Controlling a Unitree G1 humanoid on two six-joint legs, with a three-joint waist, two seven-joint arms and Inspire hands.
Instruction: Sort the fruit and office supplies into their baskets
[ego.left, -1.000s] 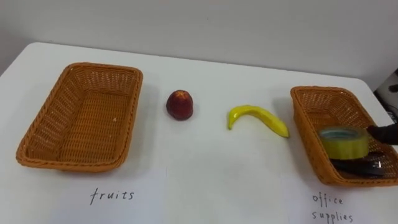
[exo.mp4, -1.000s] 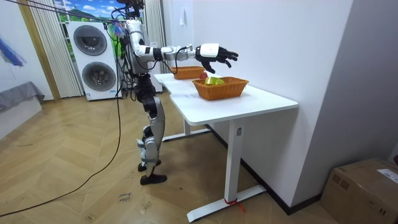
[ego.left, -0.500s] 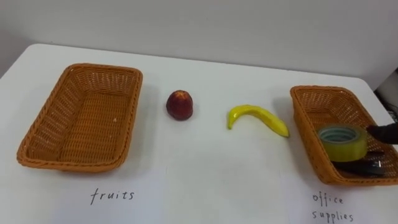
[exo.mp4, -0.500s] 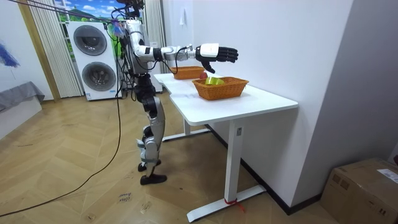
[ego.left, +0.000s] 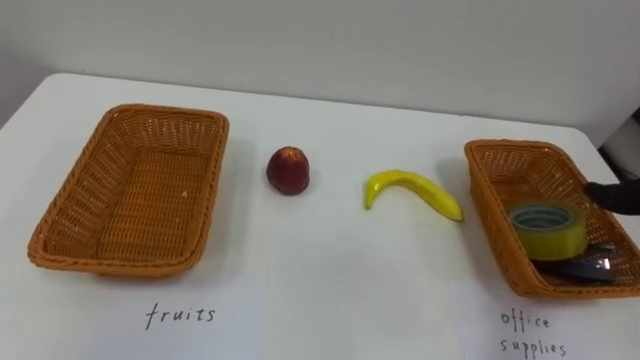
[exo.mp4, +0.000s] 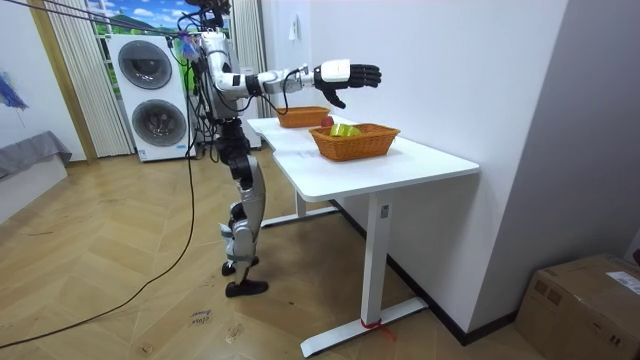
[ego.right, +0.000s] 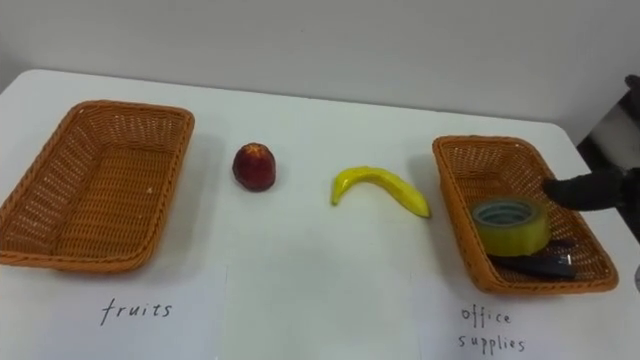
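Observation:
A red apple (ego.left: 288, 169) and a yellow banana (ego.left: 412, 190) lie on the white table between two wicker baskets. The left basket (ego.left: 130, 190) holds nothing. In the right basket (ego.left: 492, 215) sit a yellow-green roll of tape (ego.left: 547, 228) and a black stapler (ego.left: 585, 267). My right hand (ego.right: 590, 190) hovers over that basket's far right side, dark fingers straight and open, holding nothing. In the room view the right hand (exo.mp4: 350, 75) is raised above the basket (exo.mp4: 355, 140).
Handwritten paper labels lie in front of each basket near the table's front edge (ego.left: 180, 315). A wall runs close behind the table. In the room view I stand at the table's long side, with washing machines (exo.mp4: 150, 95) behind me.
My right hand has risen and its fingers have straightened above the right basket. The tape roll and stapler stay in the basket; apple and banana have not moved.

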